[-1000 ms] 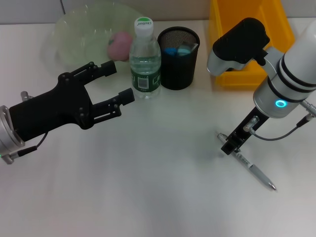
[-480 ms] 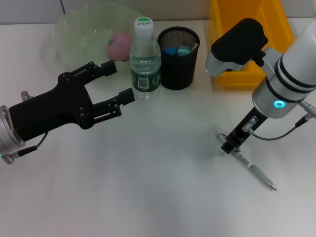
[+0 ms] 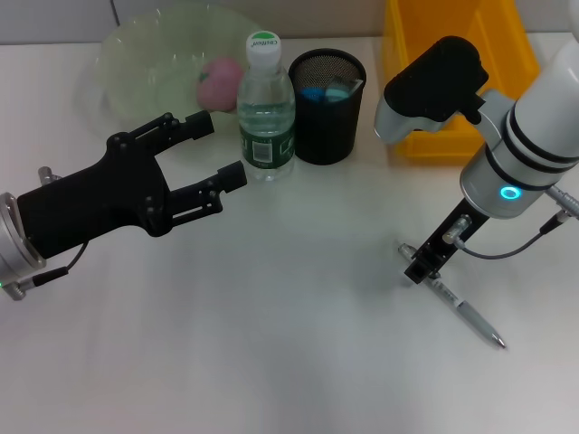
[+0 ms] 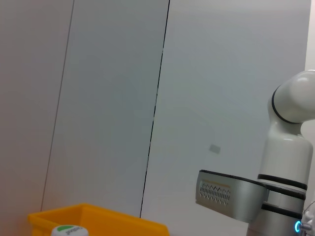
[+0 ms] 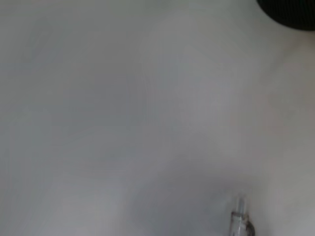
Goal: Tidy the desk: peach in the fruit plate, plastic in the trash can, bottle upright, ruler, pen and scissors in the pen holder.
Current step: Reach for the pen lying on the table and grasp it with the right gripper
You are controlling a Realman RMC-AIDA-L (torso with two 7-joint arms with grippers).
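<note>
A silver pen lies on the white desk at the right. My right gripper stands low over the desk at the pen's far end; the pen's end also shows in the right wrist view. My left gripper is open and empty, its fingers pointing at the upright water bottle, a little short of it. The pink peach lies in the clear fruit plate. The black mesh pen holder stands right of the bottle with blue items inside.
A yellow bin stands at the back right, behind my right arm. The left wrist view shows the bottle's green cap, the bin and the right arm against a wall.
The upper part of my right arm has drifted slightly left. The left arm, the pen and the other things have not moved.
</note>
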